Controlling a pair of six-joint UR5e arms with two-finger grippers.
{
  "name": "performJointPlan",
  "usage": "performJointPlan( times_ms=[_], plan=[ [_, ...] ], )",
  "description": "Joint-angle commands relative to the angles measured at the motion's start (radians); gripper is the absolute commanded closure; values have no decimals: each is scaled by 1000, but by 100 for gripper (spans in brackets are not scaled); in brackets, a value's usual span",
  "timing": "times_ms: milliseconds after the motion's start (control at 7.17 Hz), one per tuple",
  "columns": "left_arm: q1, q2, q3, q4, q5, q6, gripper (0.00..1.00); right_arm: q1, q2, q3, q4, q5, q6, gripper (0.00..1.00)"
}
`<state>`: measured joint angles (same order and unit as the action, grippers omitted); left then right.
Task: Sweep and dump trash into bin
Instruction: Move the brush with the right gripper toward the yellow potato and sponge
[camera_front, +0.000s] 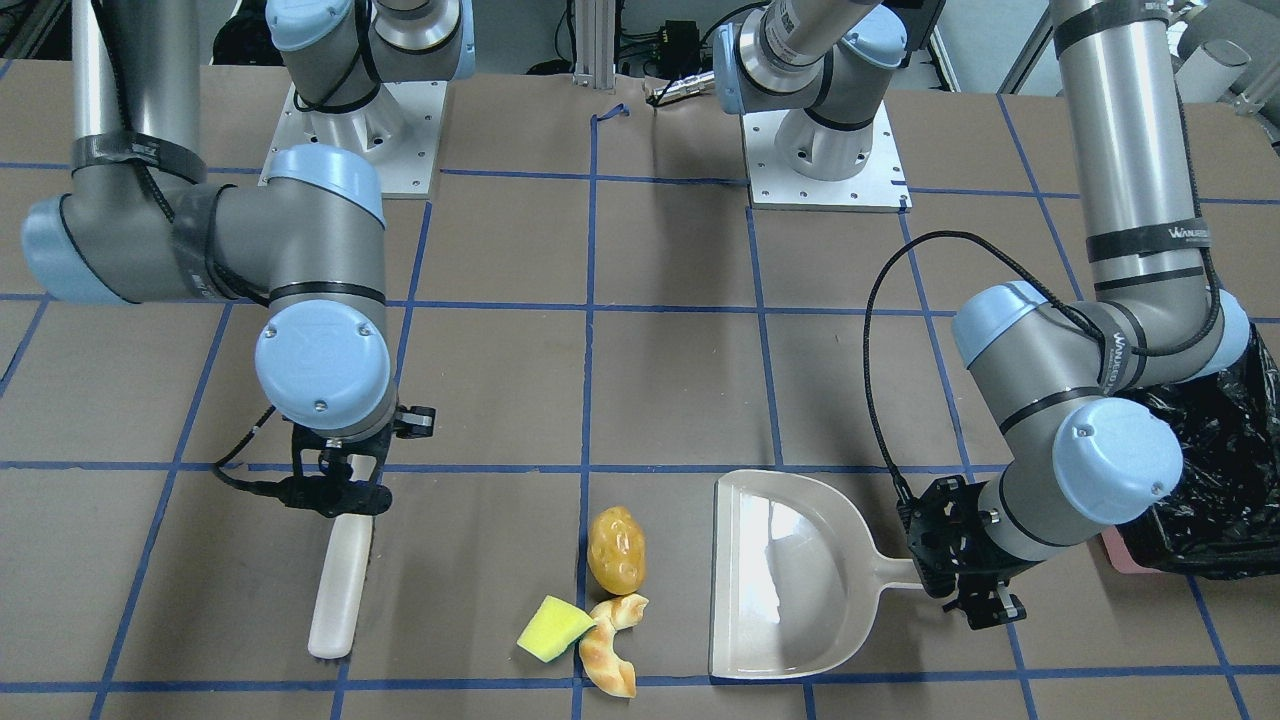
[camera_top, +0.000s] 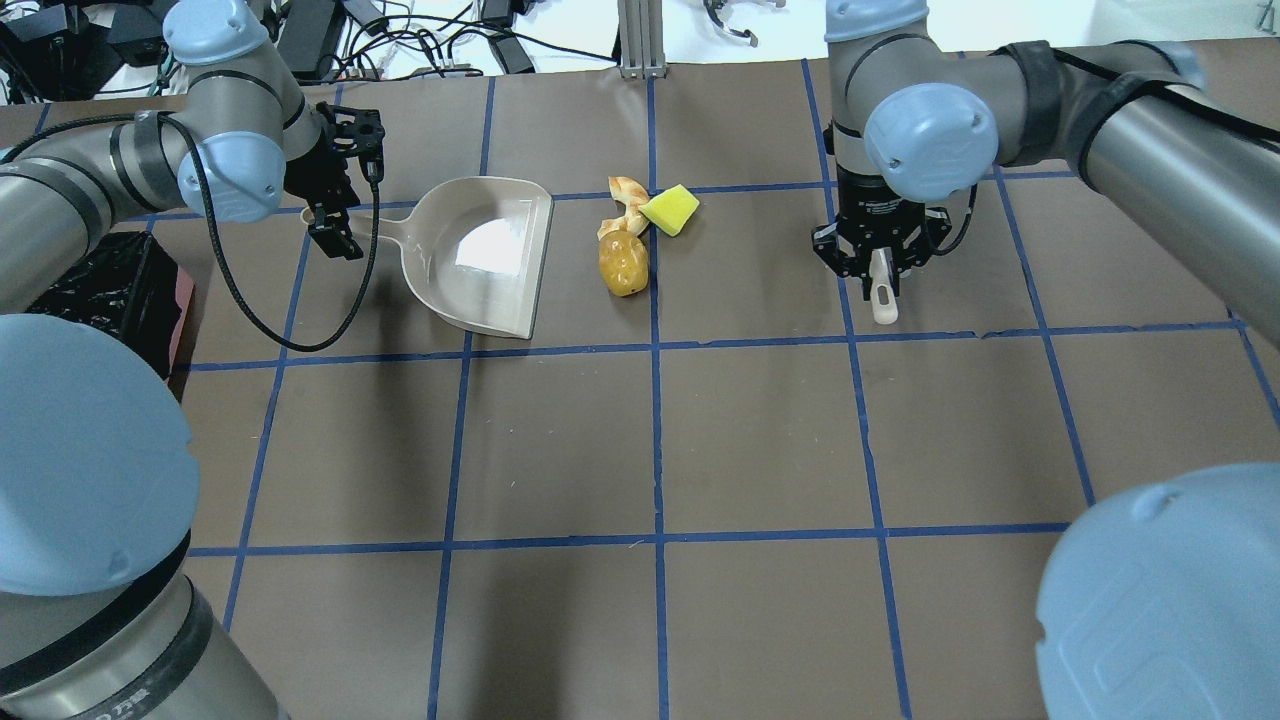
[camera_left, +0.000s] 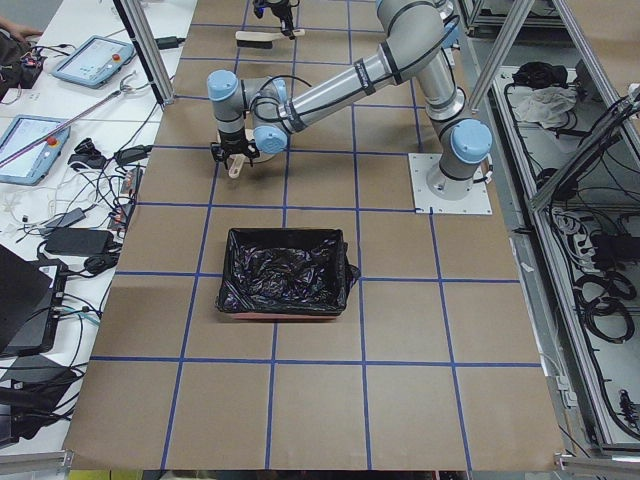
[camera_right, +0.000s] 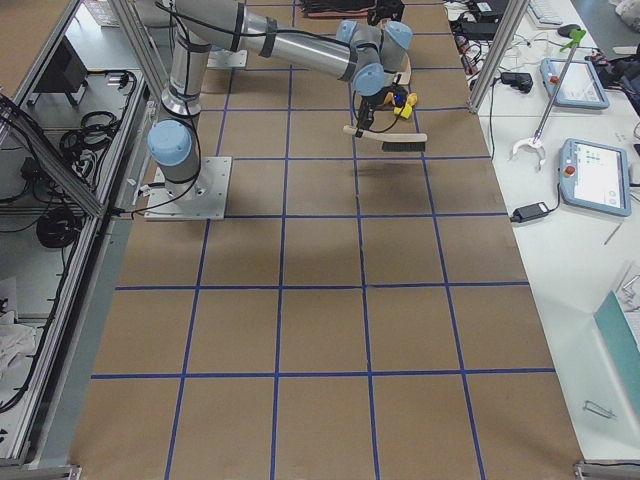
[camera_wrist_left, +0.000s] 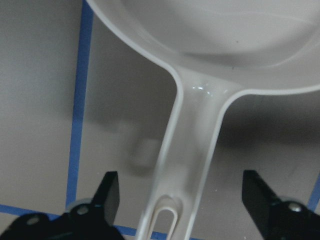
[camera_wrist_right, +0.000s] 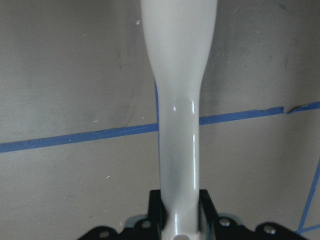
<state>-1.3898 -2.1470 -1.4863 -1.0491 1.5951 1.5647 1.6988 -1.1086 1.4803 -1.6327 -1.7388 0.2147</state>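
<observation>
The trash lies together on the brown table: an amber potato-like lump (camera_front: 616, 550), a yellow-green sponge wedge (camera_front: 553, 627) and a tan croissant piece (camera_front: 612, 645). A beige dustpan (camera_front: 790, 575) rests beside them, its mouth facing the trash. My left gripper (camera_wrist_left: 182, 200) is open, its fingers wide on either side of the dustpan handle (camera_wrist_left: 192, 145). My right gripper (camera_wrist_right: 180, 210) is shut on the white brush handle (camera_wrist_right: 180, 100); the brush (camera_front: 340, 585) sits on the far side of the trash from the dustpan. The bin (camera_left: 285, 272), pink with a black bag, stands behind the left arm.
Blue tape lines grid the table. In the overhead view the bin (camera_top: 110, 290) sits at the left edge, partly hidden by the left arm's elbow. Both arm bases (camera_front: 820, 150) stand at the robot's side. Tablets and cables lie on side benches.
</observation>
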Motion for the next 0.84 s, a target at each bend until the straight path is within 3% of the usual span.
performJointPlan(
  times_ms=[0,697],
  plan=[
    [-3,-2,-2,3,-10,3,47,70,44,-72,92,50,49,81],
    [-9,-7,3,14,-29,26,57,137,88,-92,62,107,187,82]
  ],
)
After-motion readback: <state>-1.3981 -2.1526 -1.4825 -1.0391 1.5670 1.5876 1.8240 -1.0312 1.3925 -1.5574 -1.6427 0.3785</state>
